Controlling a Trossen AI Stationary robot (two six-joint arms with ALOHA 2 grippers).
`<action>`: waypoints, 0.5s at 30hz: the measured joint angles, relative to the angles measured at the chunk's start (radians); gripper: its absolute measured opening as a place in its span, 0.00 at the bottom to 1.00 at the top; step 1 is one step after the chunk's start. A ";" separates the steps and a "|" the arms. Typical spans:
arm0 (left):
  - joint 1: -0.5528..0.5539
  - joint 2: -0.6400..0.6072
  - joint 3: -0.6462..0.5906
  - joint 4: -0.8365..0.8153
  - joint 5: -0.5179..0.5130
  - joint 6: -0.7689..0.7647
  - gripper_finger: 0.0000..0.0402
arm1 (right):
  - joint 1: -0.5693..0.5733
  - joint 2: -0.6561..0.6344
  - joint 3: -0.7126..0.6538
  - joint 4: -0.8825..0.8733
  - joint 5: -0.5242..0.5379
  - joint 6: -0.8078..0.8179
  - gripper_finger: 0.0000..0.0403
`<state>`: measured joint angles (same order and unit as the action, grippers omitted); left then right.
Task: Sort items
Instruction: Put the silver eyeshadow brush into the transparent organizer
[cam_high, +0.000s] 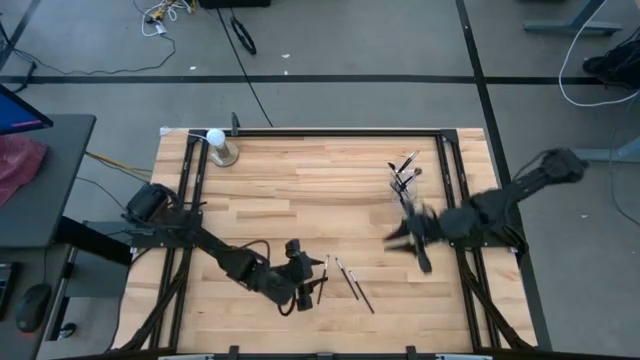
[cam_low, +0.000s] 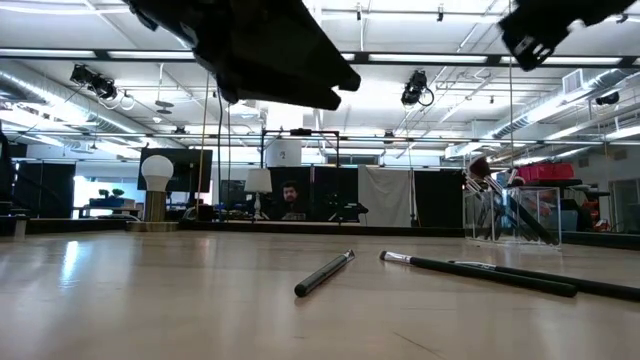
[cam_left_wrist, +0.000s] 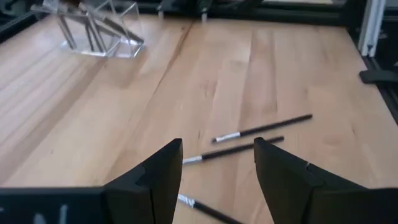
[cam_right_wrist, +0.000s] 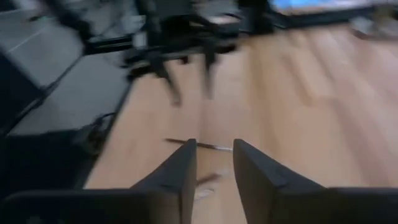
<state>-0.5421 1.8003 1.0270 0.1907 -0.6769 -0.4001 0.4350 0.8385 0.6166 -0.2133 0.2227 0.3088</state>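
Note:
Three thin dark brushes (cam_high: 340, 278) lie loose near the table's front middle. In the left wrist view they are brushes (cam_left_wrist: 261, 129) just beyond my fingers, and in the low view one brush (cam_low: 325, 272) lies flat on the wood. My left gripper (cam_high: 312, 278) hovers right beside them, open (cam_left_wrist: 217, 146) and holding nothing. More brushes stand in the clear cup (cam_high: 404, 178) at the back right. My right gripper (cam_high: 398, 236) is in front of that cup, above the table, blurred. Its fingers stand apart (cam_right_wrist: 214, 144) with nothing between them.
A white ball on a metallic base (cam_high: 217, 146) stands at the back left corner. Dark rails (cam_high: 448, 170) run along both sides of the wooden table (cam_high: 300, 200). A person sits far behind the table (cam_low: 290, 198).

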 joint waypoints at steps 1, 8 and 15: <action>-0.008 0.009 0.012 -0.018 -0.009 -0.022 0.50 | 0.060 0.025 -0.020 0.063 0.032 -0.013 0.26; -0.023 0.113 0.023 -0.025 -0.018 -0.172 0.50 | 0.315 0.239 -0.082 0.286 0.310 -0.027 0.17; 0.018 0.227 0.023 -0.016 -0.045 -0.379 0.50 | 0.357 0.477 -0.083 0.390 0.425 0.054 0.13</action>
<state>-0.5237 2.0269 1.0500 0.1743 -0.7214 -0.7787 0.7921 1.3158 0.5339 0.1771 0.6474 0.3624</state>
